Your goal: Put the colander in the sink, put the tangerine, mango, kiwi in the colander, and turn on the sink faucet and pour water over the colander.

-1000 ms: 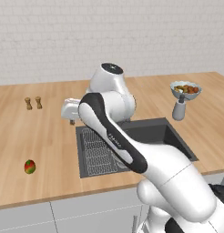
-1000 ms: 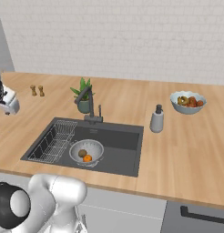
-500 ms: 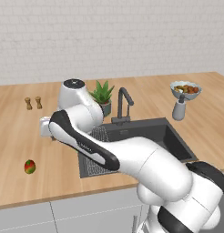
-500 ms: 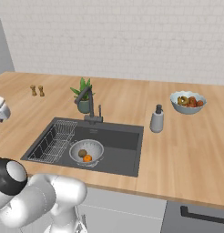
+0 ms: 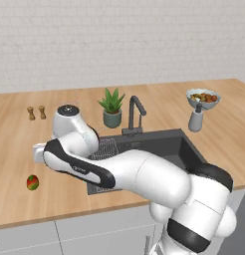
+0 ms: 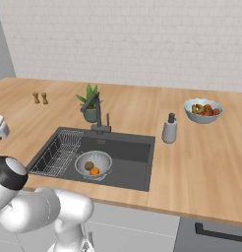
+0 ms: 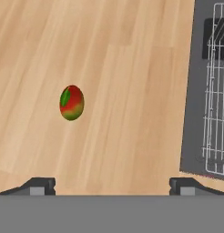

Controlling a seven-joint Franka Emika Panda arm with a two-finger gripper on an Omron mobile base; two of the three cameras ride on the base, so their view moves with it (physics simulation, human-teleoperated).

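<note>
The mango (image 7: 71,103), red with green and yellow patches, lies on the wooden counter left of the sink (image 5: 186,149); it also shows in the left base view as the mango (image 5: 32,182). My gripper (image 7: 113,186) hangs above the counter, open and empty, the mango ahead of it and nearer its left fingertip (image 7: 41,185). The silvery colander (image 6: 93,165) sits in the sink (image 6: 137,167), holding the brown kiwi (image 6: 88,166) and the orange tangerine (image 6: 95,171). The dark faucet (image 6: 96,110) stands behind the basin; no water is running.
A wire rack (image 7: 218,91) lies in the sink's left part, close to my hand. A potted plant (image 5: 112,107) stands beside the faucet. Two small shakers (image 5: 36,112) stand at the back left. A soap bottle (image 5: 195,119) and a fruit bowl (image 5: 203,98) stand on the right.
The arm has swung left from over the sink to the left counter, bringing the hand near the mango. The jaws have stayed open. The fruit and colander have not moved.
</note>
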